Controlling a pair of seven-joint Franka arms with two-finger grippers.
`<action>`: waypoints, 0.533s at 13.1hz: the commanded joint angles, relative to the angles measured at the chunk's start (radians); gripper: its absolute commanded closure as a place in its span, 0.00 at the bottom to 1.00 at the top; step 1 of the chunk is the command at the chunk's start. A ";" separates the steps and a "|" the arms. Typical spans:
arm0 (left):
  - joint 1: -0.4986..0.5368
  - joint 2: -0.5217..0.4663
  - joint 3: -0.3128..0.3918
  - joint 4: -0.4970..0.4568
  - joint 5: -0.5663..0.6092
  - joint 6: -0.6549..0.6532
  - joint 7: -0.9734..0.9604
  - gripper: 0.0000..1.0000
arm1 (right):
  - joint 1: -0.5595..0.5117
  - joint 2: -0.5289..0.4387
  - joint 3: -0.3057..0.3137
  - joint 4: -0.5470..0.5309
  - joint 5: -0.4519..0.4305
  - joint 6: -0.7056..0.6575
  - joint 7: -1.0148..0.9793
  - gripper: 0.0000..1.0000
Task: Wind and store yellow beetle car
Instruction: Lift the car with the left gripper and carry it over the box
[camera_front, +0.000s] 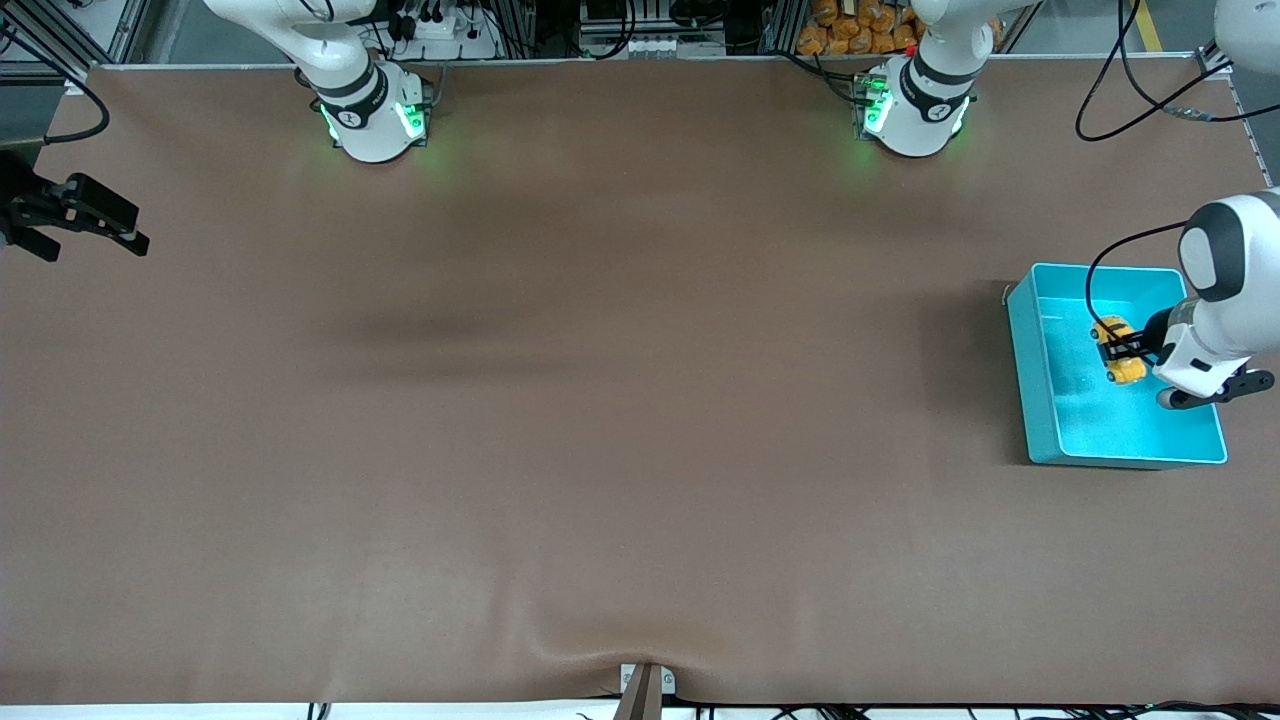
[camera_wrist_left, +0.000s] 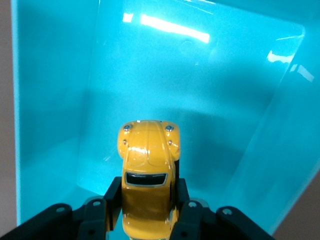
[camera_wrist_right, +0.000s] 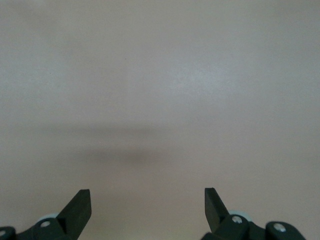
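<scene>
In the front view the left gripper (camera_front: 1122, 349) hung over the teal bin (camera_front: 1040, 400) at the table's 3 o'clock edge, clamped on the car (camera_front: 1119, 350), while the right gripper (camera_front: 95, 222) waited at 9 o'clock over bare table. The left wrist view showed the car (camera_wrist_left: 147, 172) pinched by its flanks above the bin floor (camera_wrist_left: 210, 100), so the sound move was to lower until the wheels nearly touched, then part the fingers gently. The right wrist view showed that claw (camera_wrist_right: 147, 205) spread wide, holding nothing.
</scene>
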 joint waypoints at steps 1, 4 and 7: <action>0.022 0.025 -0.004 -0.001 0.025 0.039 0.025 1.00 | 0.004 -0.008 0.001 -0.002 -0.004 -0.006 0.011 0.00; 0.034 0.055 -0.004 -0.001 0.030 0.067 0.026 1.00 | 0.004 -0.008 0.001 -0.002 -0.002 -0.009 0.014 0.00; 0.034 0.077 -0.004 0.001 0.057 0.091 0.026 1.00 | 0.004 -0.008 0.001 -0.001 -0.002 -0.009 0.014 0.00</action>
